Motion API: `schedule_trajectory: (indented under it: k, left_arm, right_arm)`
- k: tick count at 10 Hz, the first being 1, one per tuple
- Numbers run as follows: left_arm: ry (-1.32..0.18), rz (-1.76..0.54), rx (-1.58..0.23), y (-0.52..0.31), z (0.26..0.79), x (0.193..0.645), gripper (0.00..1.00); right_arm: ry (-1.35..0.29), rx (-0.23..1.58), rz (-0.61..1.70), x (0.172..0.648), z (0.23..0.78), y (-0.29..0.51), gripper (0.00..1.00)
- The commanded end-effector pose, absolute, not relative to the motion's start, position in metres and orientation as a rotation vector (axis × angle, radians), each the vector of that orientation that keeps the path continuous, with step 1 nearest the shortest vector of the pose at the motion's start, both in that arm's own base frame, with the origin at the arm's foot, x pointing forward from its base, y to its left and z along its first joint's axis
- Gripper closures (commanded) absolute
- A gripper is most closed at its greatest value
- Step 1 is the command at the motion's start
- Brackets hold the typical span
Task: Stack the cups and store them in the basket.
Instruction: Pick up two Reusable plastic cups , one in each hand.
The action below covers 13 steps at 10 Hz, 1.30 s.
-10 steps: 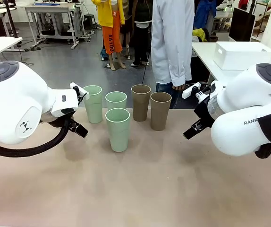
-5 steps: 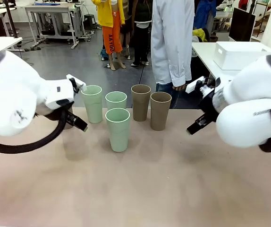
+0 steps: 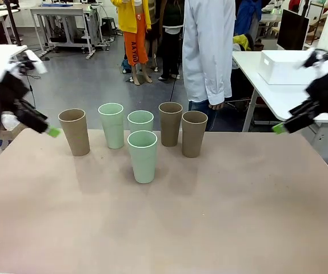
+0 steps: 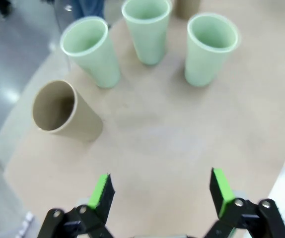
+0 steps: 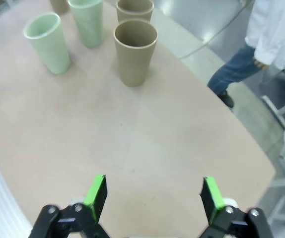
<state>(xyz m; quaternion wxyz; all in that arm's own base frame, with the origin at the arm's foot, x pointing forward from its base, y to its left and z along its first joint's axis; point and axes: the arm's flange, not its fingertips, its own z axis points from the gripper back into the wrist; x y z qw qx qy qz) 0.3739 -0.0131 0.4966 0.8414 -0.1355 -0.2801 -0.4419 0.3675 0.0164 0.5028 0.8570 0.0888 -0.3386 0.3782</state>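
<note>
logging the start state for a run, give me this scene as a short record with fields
mint cups: three, upright, standing apart
brown cups: three, upright; two right of the mint ones, one at the far left
stacking: none nested yet
work table: holds all six cups
basket: white, on a side table at the right
left gripper: open, empty, raised at the left
right gripper: open, empty, raised at the right
person: standing at the far side
</note>
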Motion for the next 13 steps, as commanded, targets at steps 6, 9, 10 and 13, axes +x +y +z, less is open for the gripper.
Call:
schedule_trajectory:
  k: [6, 9, 10, 13]
  left_arm:
    - [-0.794, -1.132, -0.606, 0.113, 0.48, 0.352, 0.0]
    - [-0.835, -1.112, -0.656, 0.119, 0.477, 0.353, 0.0]
    - [-0.841, -1.097, -0.655, 0.118, 0.478, 0.353, 0.0]
    - [-0.832, -1.082, -0.657, 0.118, 0.476, 0.351, 0.0]
  right_arm:
    - [-0.882, 0.518, 0.9, 0.345, 0.502, -0.086, 0.0]
    - [-0.892, 0.562, 0.891, 0.348, 0.497, -0.096, 0.0]
    - [-0.889, 0.566, 0.901, 0.35, 0.496, -0.095, 0.0]
    - [-0.884, 0.569, 0.884, 0.345, 0.495, -0.092, 0.0]
